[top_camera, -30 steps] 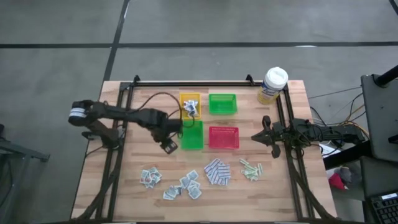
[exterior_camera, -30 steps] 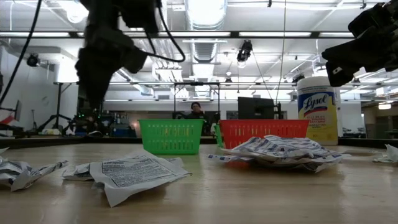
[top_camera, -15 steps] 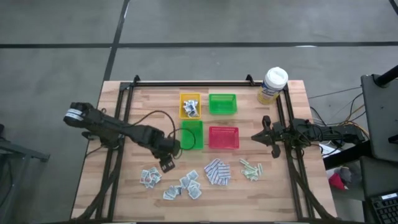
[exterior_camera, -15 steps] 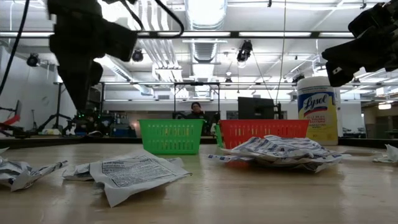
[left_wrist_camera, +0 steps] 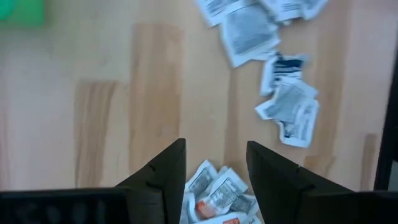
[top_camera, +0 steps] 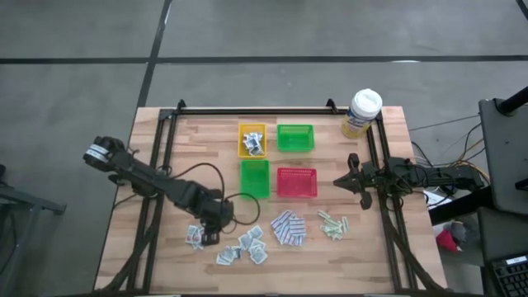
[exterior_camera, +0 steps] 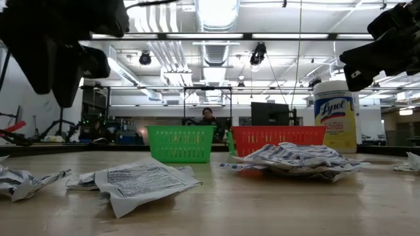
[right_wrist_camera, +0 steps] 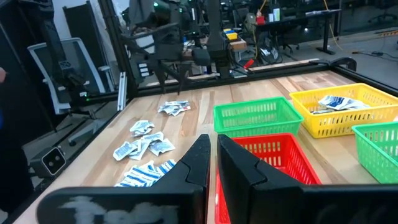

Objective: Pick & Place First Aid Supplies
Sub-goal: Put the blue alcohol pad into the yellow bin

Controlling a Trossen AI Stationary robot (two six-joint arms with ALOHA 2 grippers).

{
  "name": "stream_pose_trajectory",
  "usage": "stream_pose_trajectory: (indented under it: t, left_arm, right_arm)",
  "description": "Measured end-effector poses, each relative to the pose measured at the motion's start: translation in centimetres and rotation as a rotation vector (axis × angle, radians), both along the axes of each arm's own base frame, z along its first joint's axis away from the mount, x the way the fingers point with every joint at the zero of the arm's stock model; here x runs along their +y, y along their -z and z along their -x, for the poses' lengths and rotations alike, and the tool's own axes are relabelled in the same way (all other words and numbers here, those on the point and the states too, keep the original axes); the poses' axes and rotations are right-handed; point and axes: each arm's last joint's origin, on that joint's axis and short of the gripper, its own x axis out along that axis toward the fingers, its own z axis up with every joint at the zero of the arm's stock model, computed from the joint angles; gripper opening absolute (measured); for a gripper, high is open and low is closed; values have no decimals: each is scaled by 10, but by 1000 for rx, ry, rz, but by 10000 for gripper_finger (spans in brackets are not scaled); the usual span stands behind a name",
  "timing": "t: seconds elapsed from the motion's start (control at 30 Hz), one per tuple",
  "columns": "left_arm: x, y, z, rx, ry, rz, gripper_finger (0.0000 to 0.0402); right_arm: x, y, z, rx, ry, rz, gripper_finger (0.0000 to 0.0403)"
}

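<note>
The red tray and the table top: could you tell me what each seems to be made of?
The red tray looks like glossy moulded plastic, judging by its slotted mesh walls. The table top appears to be pale, matte wood, showing joined planks and visible grain.

Four trays: two green (top_camera: 295,137), one yellow (top_camera: 252,140), one red (top_camera: 296,182).
</note>
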Motion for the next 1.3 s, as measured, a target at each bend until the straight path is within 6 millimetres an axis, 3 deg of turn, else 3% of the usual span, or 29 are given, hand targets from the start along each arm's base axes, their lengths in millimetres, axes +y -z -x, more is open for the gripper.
stream_pose_trajectory:
  t: [0.47, 1.0, 1.3]
  left_arm:
    - [-13, -2, 0, -115, 260, -49, 161]
    - [-13, -3, -1, -122, 245, -62, 161]
    - [-15, 2, -3, -107, 148, -42, 161]
  right_arm:
    - [0, 0, 0, 0, 0, 0, 28]
    - [0, 0, 0, 0, 0, 0, 28]
    - [0, 0, 0, 0, 0, 0, 28]
